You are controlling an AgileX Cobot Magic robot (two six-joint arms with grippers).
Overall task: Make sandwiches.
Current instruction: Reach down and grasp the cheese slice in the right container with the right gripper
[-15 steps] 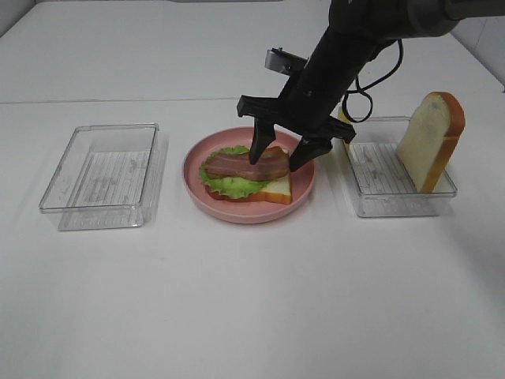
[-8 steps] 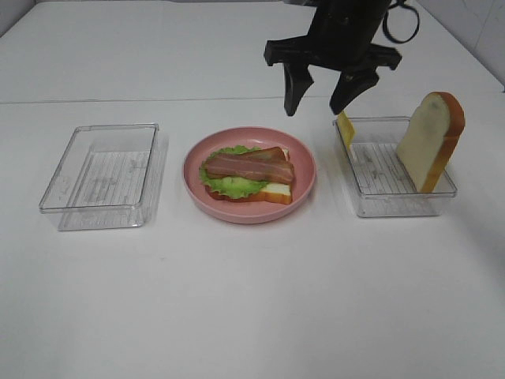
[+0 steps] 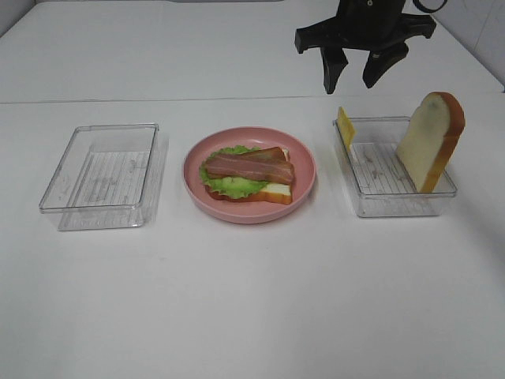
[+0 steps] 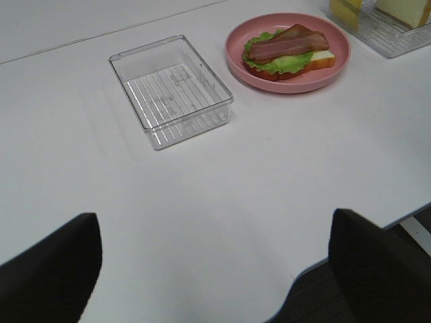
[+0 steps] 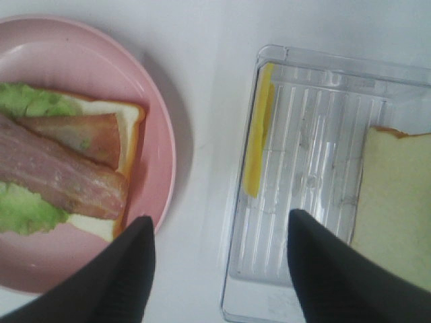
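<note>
A half-built sandwich lies on the pink plate: a bread slice, green lettuce, pink ham and a bacon strip on top. It also shows in the left wrist view and the right wrist view. A yellow cheese slice leans on the left wall of the right clear tray; a bread slice stands upright in it. My right gripper is open and empty, high above the table between plate and right tray. My left gripper is open and empty near the table's front edge.
A clear tray with nothing in it stands left of the plate, also in the left wrist view. The white table's front edge shows in the left wrist view.
My right gripper has let go of the bacon on the sandwich, risen and moved right toward the right tray. The sandwich and trays have not moved.
</note>
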